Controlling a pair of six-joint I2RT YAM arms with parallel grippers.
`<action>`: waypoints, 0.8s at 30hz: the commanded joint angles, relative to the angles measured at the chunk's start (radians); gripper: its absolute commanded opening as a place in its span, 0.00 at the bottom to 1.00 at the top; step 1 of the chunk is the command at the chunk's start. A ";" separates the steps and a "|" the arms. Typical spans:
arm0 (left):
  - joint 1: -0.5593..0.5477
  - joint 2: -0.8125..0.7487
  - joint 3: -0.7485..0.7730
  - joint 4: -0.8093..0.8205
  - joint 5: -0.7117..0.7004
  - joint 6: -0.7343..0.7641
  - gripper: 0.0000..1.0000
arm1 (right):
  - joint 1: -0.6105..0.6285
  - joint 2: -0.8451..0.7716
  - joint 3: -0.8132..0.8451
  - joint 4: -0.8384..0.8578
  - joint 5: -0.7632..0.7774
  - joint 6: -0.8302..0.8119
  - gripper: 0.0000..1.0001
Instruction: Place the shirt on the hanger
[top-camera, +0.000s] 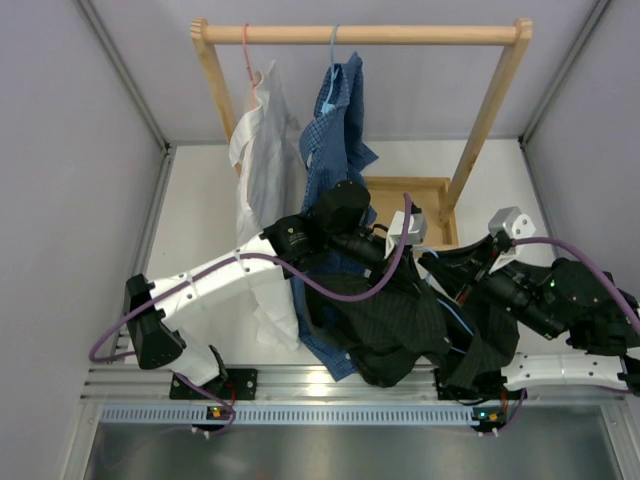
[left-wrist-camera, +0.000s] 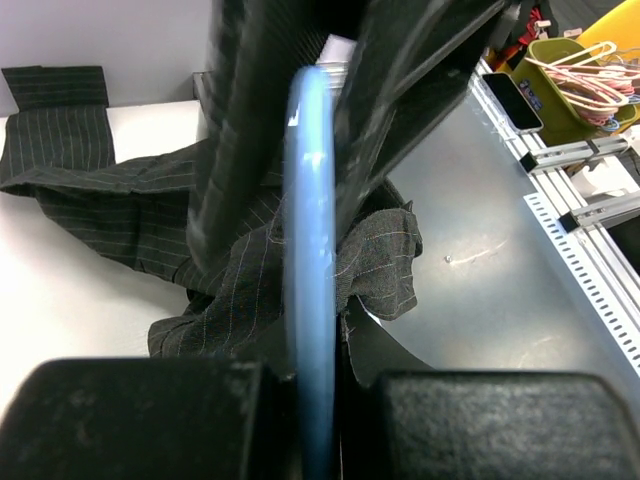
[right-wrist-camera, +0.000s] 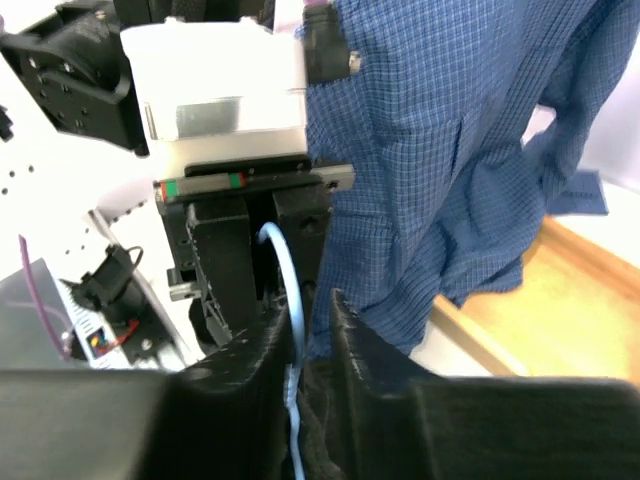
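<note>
Left wrist, grip: the left gripper (left-wrist-camera: 315, 400) has its fingers pressed onto the hanger (left-wrist-camera: 308, 250), a smooth, round light-blue wire running straight up between them
Left wrist, cloth: the shirt (left-wrist-camera: 130, 200), black with thin pale stripes, lies crumpled behind and left of the hanger, with one flat end farthest left on the white table (left-wrist-camera: 60, 310)
Left wrist, room: a bare grey metal sheet (left-wrist-camera: 480, 300) lies right of the hanger and ends at a slotted rail (left-wrist-camera: 585, 268); a green bin (left-wrist-camera: 548, 85) of pink hangers (left-wrist-camera: 590, 70) sits beyond that
Right wrist, grip: the right gripper (right-wrist-camera: 305, 320) pinches the same wire, with black cloth bunched below its fingers; the left gripper's black fingers clamp the hanger's curved part further along
Right wrist, edges: the blue checked shirt (right-wrist-camera: 440, 150) hangs just right of the hanger, soft and folded; a wooden base (right-wrist-camera: 590, 290) lies further right
Top, layout: the shirt is heaped around the hanger between both arms; the wooden rack (top-camera: 360, 35) stands beyond it, and the white shirt (top-camera: 262, 150) hangs to the hanger's left
Top, room: open white tabletop shows well left of the hanger, and also beyond and right of it
</note>
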 joint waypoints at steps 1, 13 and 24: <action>-0.005 -0.012 0.031 0.060 0.054 0.004 0.00 | 0.002 0.033 -0.015 0.061 -0.008 -0.004 0.11; -0.007 -0.194 -0.013 -0.029 -0.705 -0.043 0.98 | 0.003 -0.028 -0.012 0.027 0.132 0.027 0.00; -0.009 -0.613 -0.470 -0.035 -1.193 -0.218 0.69 | 0.002 -0.060 0.138 -0.077 0.098 0.008 0.00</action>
